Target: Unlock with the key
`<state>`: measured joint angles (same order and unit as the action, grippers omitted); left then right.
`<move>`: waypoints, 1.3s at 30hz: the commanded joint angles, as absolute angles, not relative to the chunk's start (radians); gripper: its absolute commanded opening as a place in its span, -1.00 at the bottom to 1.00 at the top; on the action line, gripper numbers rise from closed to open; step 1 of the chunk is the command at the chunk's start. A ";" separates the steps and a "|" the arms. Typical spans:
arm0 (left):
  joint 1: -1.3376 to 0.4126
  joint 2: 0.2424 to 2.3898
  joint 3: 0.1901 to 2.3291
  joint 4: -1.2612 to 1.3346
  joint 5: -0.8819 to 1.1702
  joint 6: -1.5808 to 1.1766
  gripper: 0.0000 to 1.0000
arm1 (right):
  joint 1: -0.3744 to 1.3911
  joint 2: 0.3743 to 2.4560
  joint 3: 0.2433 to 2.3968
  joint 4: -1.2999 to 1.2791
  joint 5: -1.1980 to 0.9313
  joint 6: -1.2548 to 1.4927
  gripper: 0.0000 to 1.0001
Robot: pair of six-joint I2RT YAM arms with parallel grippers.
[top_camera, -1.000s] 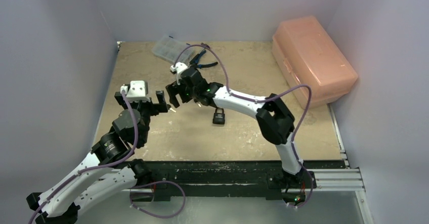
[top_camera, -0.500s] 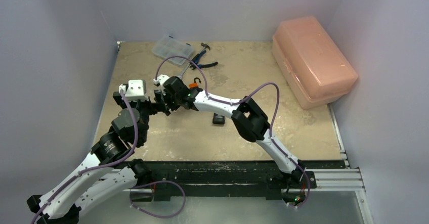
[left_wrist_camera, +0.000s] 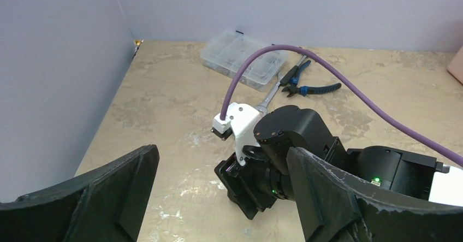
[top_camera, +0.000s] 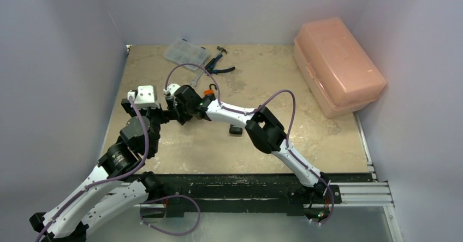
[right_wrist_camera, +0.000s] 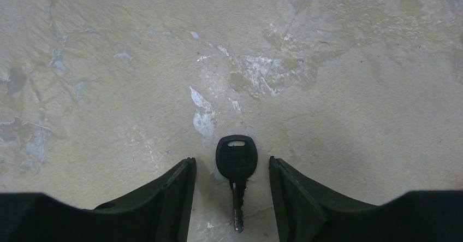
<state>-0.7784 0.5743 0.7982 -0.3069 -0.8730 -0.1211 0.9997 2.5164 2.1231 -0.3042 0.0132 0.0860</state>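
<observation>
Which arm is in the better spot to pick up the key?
Right. The right hand straddles the key, one finger on either side. The left hand is open, empty and faces the right arm.

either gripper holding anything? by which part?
Nothing is held. The black-headed metal key lies on the tan table between the fingers of the right gripper, a gap either side of its head. The left gripper is open and empty.

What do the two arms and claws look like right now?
Left arm and right arm: white shells, black joints, a purple cable looping along each. Claw fingers are matte black wedges. A white block caps the left wrist; a small green light glows on the right arm.
</observation>
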 commanded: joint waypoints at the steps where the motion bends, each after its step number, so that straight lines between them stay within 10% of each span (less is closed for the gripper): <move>1: -0.767 0.568 0.806 -0.272 -0.861 -0.137 0.91 | 1.014 2.534 2.165 -0.309 0.048 0.047 0.11; 14: -0.762 0.569 0.805 -0.270 -0.845 -0.135 0.91 | 1.014 2.550 2.143 -0.286 0.030 0.038 -0.91; 23: -0.761 0.567 0.803 -0.267 -0.826 -0.131 0.90 | 1.013 2.416 2.015 -0.199 0.034 0.093 -1.00; 32: -0.761 0.564 0.802 -0.267 -0.822 -0.130 0.90 | 1.012 2.399 2.049 -0.239 0.018 0.123 -0.53; 39: -0.760 0.566 0.802 -0.265 -0.818 -0.129 0.90 | 1.013 2.446 2.116 -0.237 0.016 0.114 0.21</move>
